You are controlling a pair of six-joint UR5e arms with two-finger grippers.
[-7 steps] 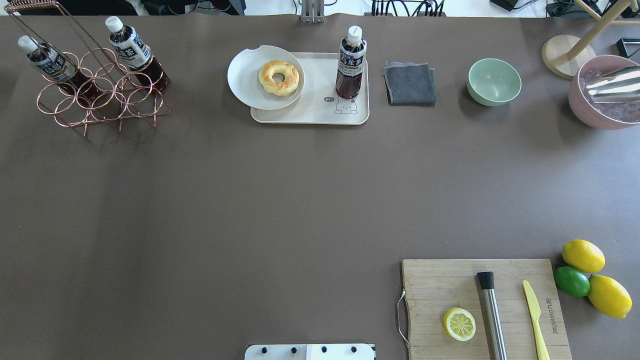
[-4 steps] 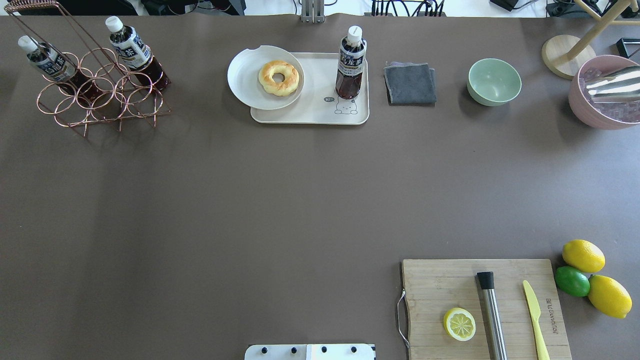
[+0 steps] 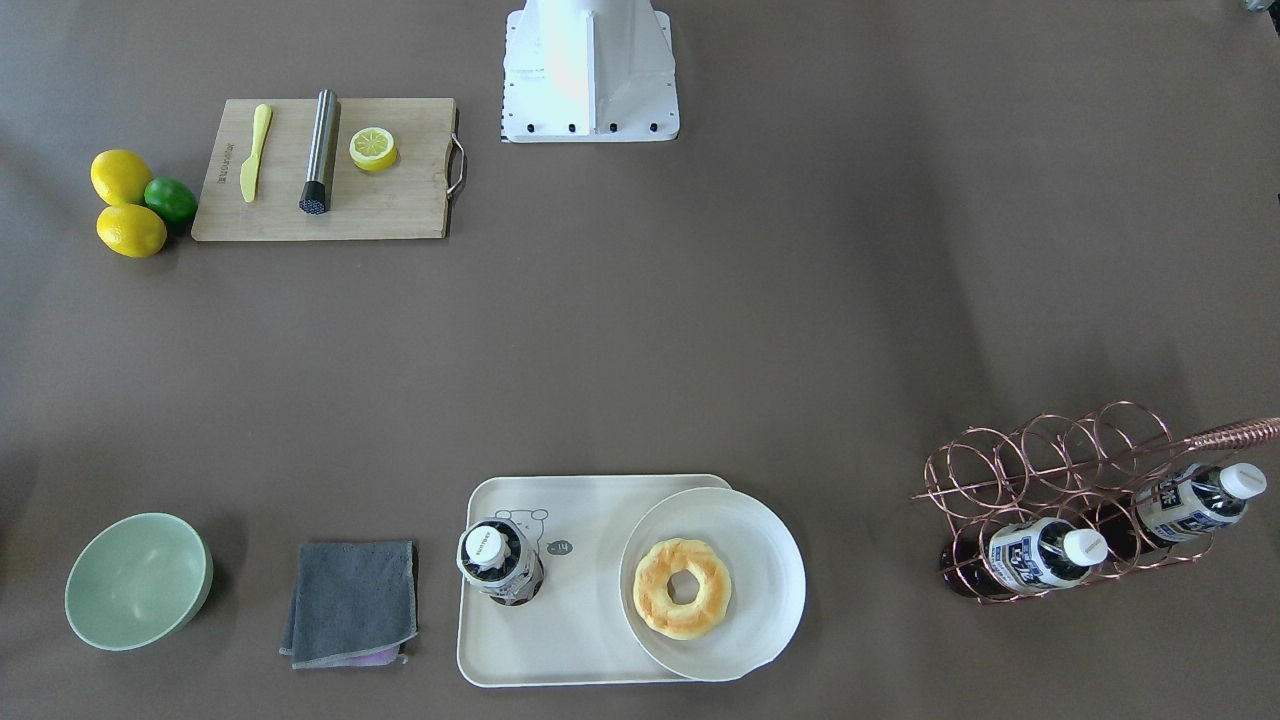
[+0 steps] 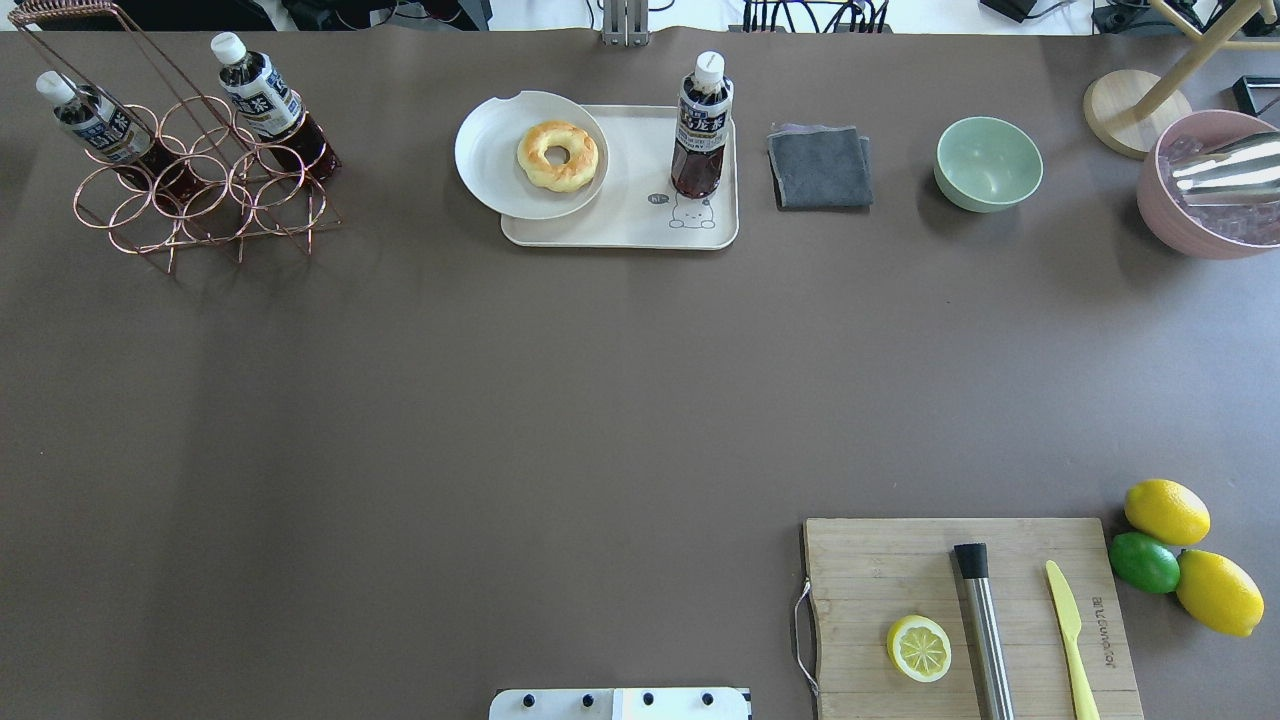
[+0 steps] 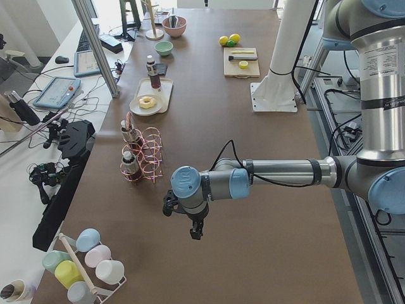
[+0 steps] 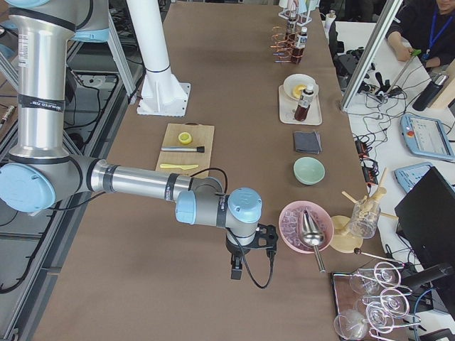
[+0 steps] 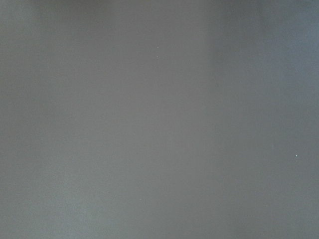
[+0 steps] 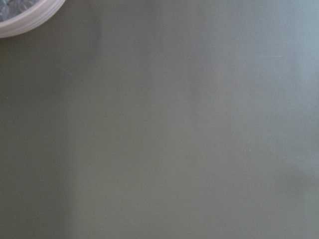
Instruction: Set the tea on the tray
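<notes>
One tea bottle [image 4: 700, 130] stands upright on the cream tray [image 4: 640, 228], at its right end beside the bear drawing; the front-facing view shows its white cap from above [image 3: 487, 548]. Two more identical bottles [image 4: 95, 122] [image 4: 268, 102] lie tilted in the copper wire rack [image 4: 200, 190] at the far left. My left gripper [image 5: 196, 231] shows only in the left side view, hanging over bare table away from the rack. My right gripper [image 6: 237, 270] shows in the right side view, near the pink bowl, and at the top edge of the left side view. I cannot tell whether either is open or shut. The left wrist view shows only table; the right one also shows the rim of the pink bowl.
A round white plate [image 4: 490, 170] with a doughnut [image 4: 558, 155] overlaps the tray's left end. A grey cloth [image 4: 820, 165], a green bowl [image 4: 988, 163] and a pink ice bowl [image 4: 1200, 200] stand to the right. A cutting board [image 4: 880, 580] with lemons is near right.
</notes>
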